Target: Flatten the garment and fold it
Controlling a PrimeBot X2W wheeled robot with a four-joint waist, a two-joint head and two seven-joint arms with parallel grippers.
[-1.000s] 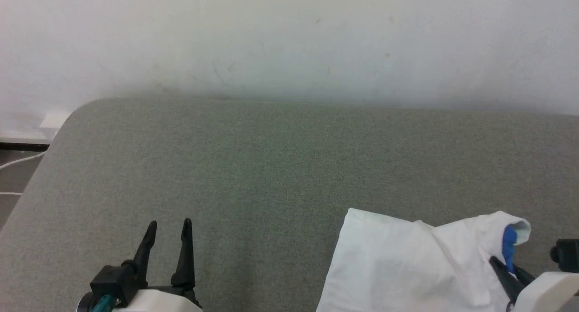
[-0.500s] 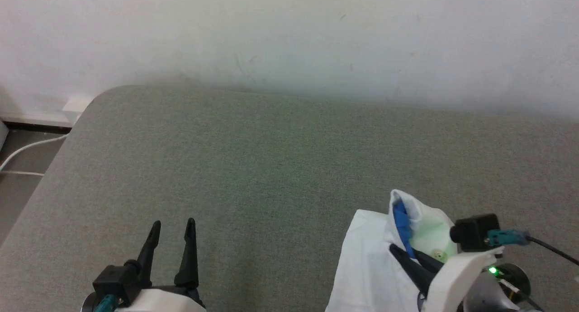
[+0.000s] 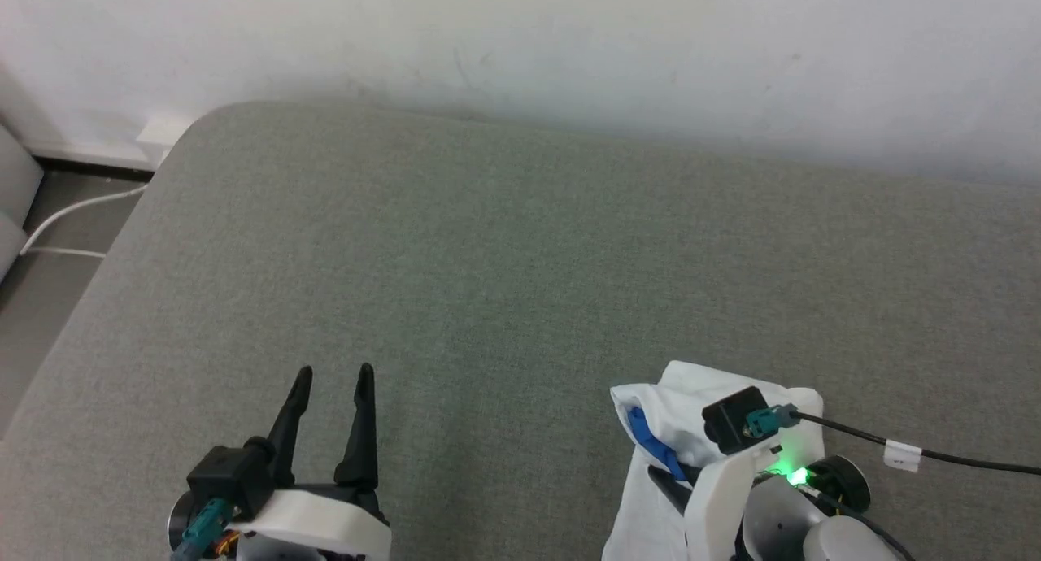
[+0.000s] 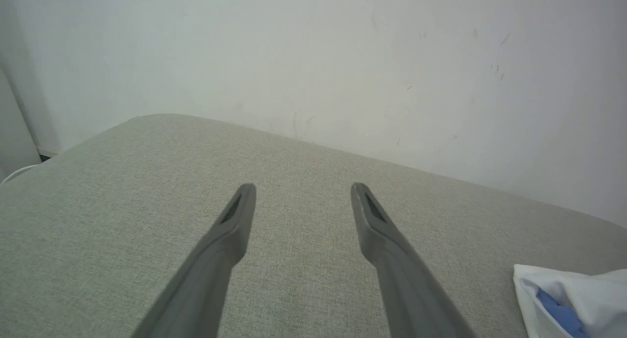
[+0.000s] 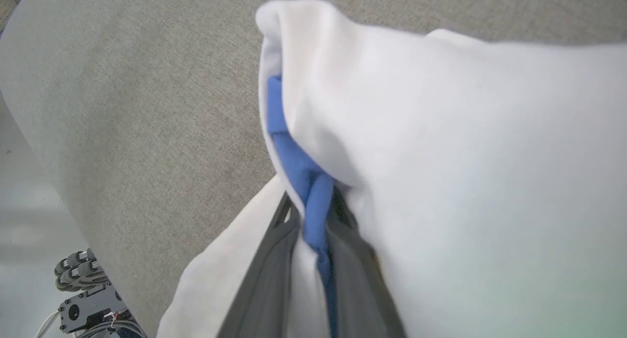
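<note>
The garment (image 3: 679, 398), a white T-shirt, lies bunched at the near right part of the grey-green cushion (image 3: 504, 244), its cloth gathered into a lifted fold with the rest spilling down toward the cushion's near edge. A strip of blue trim (image 5: 294, 161) runs along the inside of that fold. The right gripper (image 5: 313, 215) is closed on the garment above the cushion's near right corner: in the right wrist view its two dark fingers pinch white cloth and the blue trim between them, and the fabric drapes over and past the fingertips. A small black wrist camera (image 3: 736, 419) sits on this arm above the cushion's near right edge, with a green light (image 3: 785, 471) glowing beside it and a black cable (image 3: 935, 459) trailing off across the cushion's right side.

The left gripper (image 3: 333, 374) hovers over the near left part of the cushion, jaws spread wide with nothing between them; the left wrist view shows bare upholstery under the fingers and the garment off toward the cushion's right side. A pale wall (image 3: 569, 41) rises behind the cushion's far edge, and a white cord (image 3: 73, 211) lies on the floor off the cushion's left corner
</note>
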